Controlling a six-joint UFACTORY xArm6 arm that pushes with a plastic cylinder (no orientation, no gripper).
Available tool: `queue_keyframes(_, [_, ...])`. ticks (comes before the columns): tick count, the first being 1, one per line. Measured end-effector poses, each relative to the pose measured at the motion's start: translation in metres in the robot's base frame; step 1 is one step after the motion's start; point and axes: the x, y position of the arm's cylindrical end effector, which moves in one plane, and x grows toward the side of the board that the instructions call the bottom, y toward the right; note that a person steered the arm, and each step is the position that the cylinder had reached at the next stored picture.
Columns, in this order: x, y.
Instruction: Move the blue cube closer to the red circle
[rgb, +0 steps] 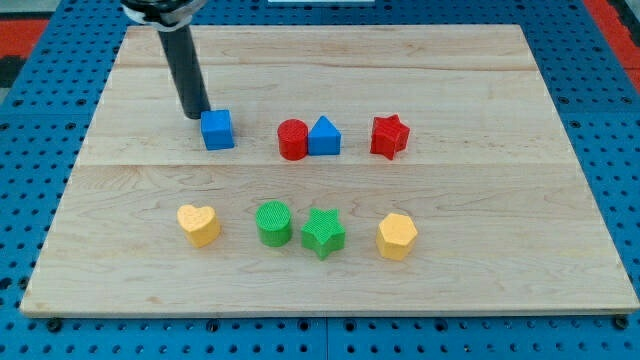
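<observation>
The blue cube sits on the wooden board left of centre. The red circle, a short red cylinder, stands to the cube's right with a gap of about a cube's width between them. My tip is down on the board just at the cube's upper left corner, touching or nearly touching it. The dark rod rises from there toward the view's top.
A blue triangle touches the red circle's right side, and a red star lies further right. A lower row holds a yellow heart, a green cylinder, a green star and a yellow hexagon.
</observation>
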Motion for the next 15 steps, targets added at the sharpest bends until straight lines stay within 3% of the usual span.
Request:
queue_keyframes(1, [0.03,-0.002])
queue_keyframes(2, [0.032,0.016])
queue_keyframes(5, [-0.009,0.047])
queue_keyframes(7, [0.0,0.055])
queue_keyframes(10, [0.023,0.031])
queue_keyframes(11, [0.049,0.033])
queue_keyframes(13, [0.079,0.065])
queue_keyframes(15, [0.071,0.092])
